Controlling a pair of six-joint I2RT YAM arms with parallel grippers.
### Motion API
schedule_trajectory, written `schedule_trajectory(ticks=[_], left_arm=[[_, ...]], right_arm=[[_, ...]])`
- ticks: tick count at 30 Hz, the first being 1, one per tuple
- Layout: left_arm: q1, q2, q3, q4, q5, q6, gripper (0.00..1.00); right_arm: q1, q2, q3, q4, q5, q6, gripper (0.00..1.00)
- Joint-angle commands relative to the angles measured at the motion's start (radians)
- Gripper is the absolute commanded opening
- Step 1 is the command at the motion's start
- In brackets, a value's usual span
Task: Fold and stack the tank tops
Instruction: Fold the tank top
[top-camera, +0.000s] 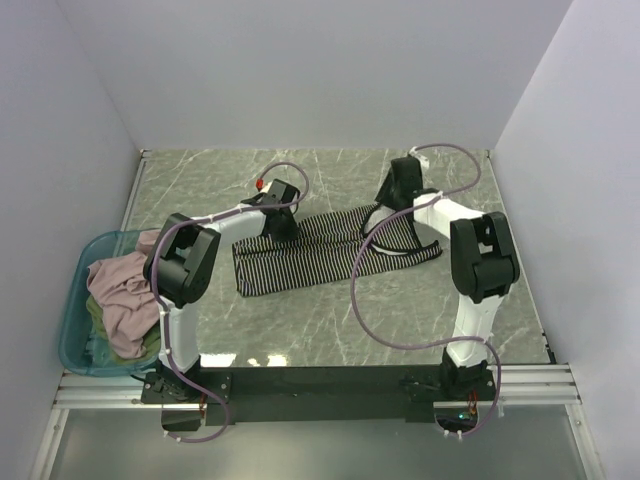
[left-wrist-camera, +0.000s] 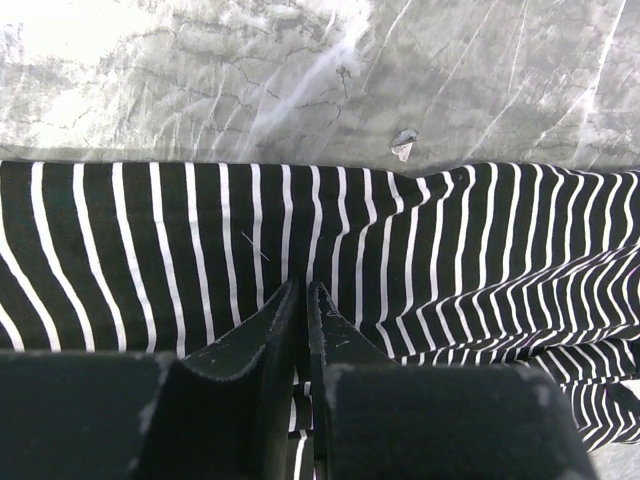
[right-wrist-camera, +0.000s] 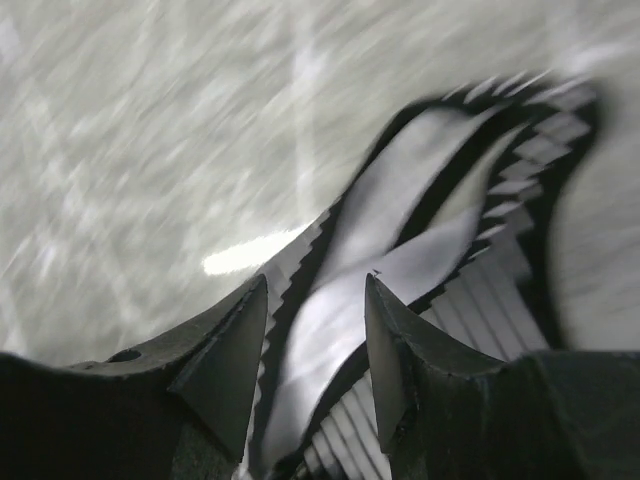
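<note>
The striped tank top (top-camera: 320, 255) lay as a long band across the middle of the marble surface (top-camera: 330, 330), its hem end toward the left of the overhead frame and its dark-edged straps toward the right. It looked narrower than a spread-out top, so one lengthwise fold may already have been made, though the overhead view was too coarse to be sure. The left end effector (left-wrist-camera: 303, 290) sat at the band's upper edge, left of centre, its jaws drawn almost together, and stripes showing in the thin gap between the fingers (left-wrist-camera: 260, 335) suggested a pinch on the cloth. The right end effector (right-wrist-camera: 316, 290) hovered over the strap end with its jaws standing apart; a pale loop of strap ran between them without being clamped, and that wrist view was smeared by motion blur. At the left edge of the overhead frame the teal tub (top-camera: 75, 300) held a dusty pink tank top (top-camera: 125, 290) bunched over a pale green one (top-camera: 93, 318), both unfolded and untouched. No finished stack was visible anywhere on the surface. By that reckoning the task was in its early part: the first garment was only partly folded, its crosswise folds were yet to come, and the two tops in the tub remained to be taken out, folded and stacked.
</note>
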Motion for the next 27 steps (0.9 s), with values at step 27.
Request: schedule_trajectory(ticks=[27], left_arm=[[-0.014, -0.05, -0.006, -0.008, 0.031, 0.008, 0.14]], right_arm=[[-0.113, 0.306, 0.632, -0.553, 0.294, -0.124, 0.57]])
